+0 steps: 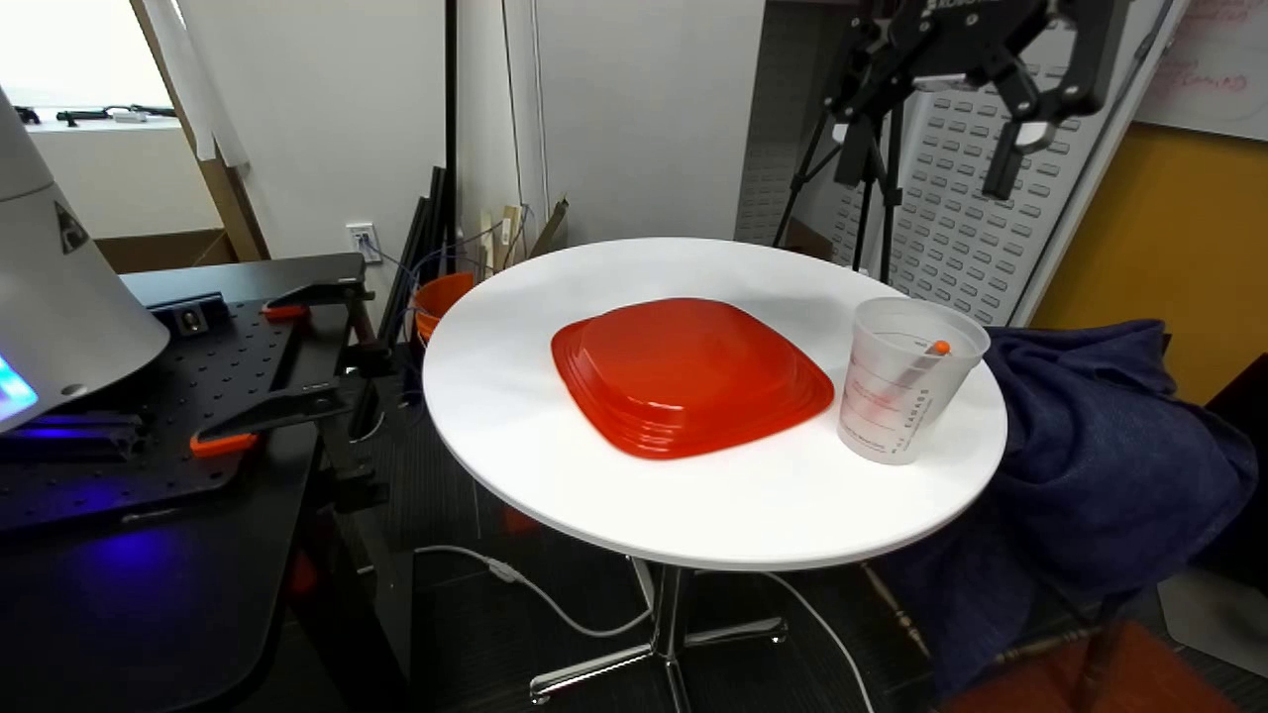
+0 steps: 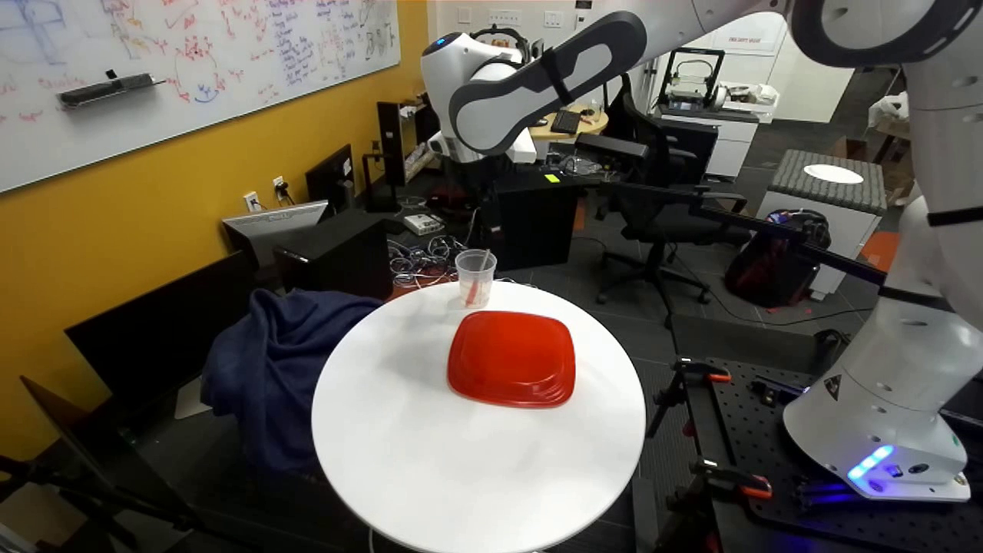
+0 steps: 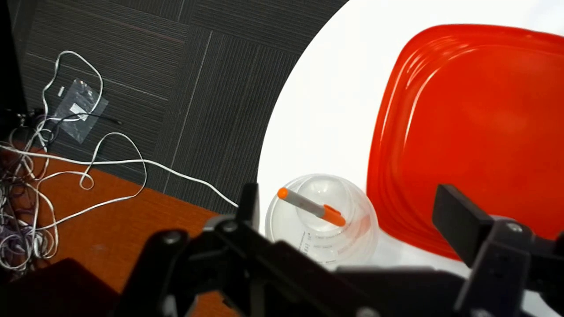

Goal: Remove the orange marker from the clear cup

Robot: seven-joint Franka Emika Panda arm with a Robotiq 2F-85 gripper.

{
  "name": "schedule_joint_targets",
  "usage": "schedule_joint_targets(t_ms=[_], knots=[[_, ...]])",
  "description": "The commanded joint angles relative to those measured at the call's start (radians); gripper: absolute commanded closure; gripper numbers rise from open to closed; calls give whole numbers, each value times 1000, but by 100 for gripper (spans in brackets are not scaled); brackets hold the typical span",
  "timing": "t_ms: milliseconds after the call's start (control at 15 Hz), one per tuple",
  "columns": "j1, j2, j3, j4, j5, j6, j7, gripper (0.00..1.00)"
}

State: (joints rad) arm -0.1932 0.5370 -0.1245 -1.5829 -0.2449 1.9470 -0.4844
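Orange marker leans in the clear cup below the wide-parted pincer, just right of midway in the wrist view; pincer top cropped in an exterior view.

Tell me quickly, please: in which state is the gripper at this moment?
Gripper: open, jaws wide apart, holding nothing; the orange marker leans inside the clear cup.
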Motion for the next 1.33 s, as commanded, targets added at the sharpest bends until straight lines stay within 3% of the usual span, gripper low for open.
schedule_joint_targets(t_ms=[0,133,467,1267], knots=[[-19,34,16,47,0,-10,-11,0],[-21,51,17,65,-1,-11,-13,0],[-25,102,24,124,-7,-19,-35,20],[-36,255,51,281,0,-27,-151,22]])
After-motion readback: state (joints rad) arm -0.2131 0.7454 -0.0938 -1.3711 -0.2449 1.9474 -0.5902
